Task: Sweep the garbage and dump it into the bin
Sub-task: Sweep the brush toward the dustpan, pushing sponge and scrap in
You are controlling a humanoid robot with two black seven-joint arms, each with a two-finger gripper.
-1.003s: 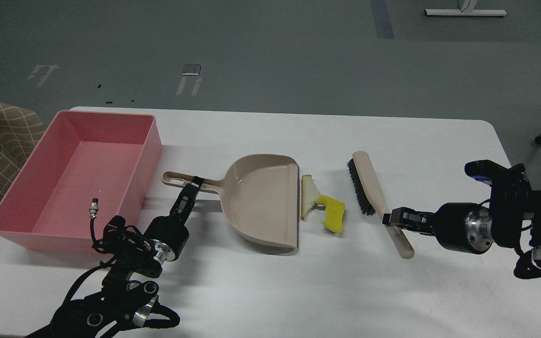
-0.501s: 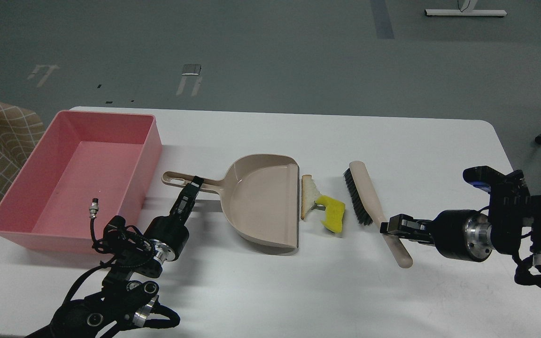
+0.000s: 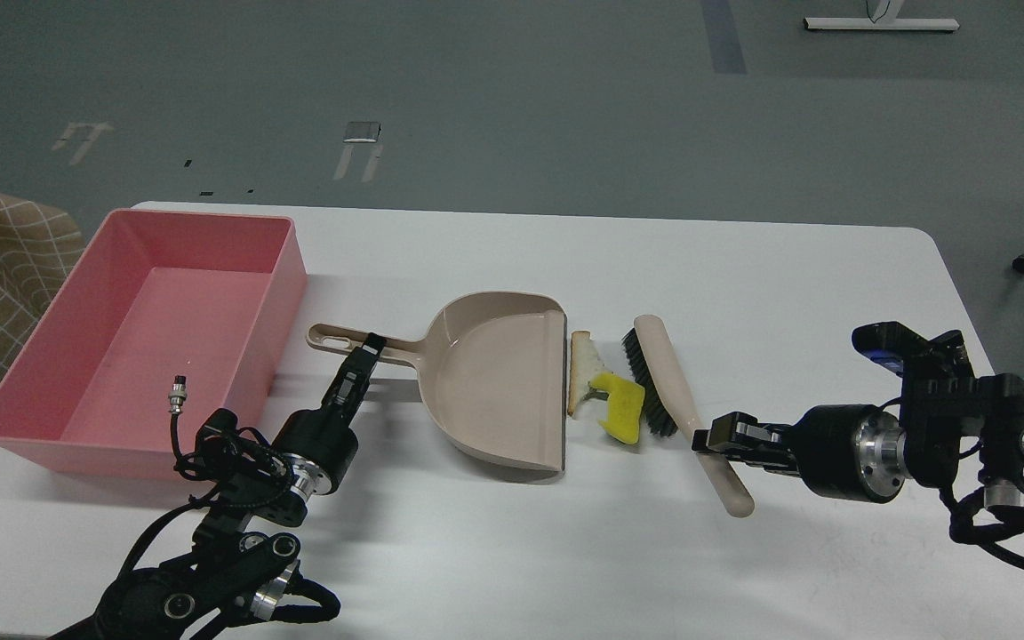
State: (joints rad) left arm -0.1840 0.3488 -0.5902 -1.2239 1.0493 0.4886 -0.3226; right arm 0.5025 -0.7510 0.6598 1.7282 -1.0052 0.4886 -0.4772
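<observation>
Right claw (image 3: pixel 709 439) was clamped on your brush (image 3: pixel 674 391) handle, left claw (image 3: pixel 368 348) on the dustpan (image 3: pixel 494 378) handle; bread wedge (image 3: pixel 583 373) and yellow chunk (image 3: pixel 619 407), light and soft, lay between bristles and pan lip, bin (image 3: pixel 148 329) far left.

On the worktop (image 3: pixel 494 551), left to right: bin (image 3: pixel 148 329), dustpan (image 3: pixel 494 382), garbage (image 3: pixel 603 391) at its lip, brush (image 3: pixel 672 391) touching the garbage.
</observation>
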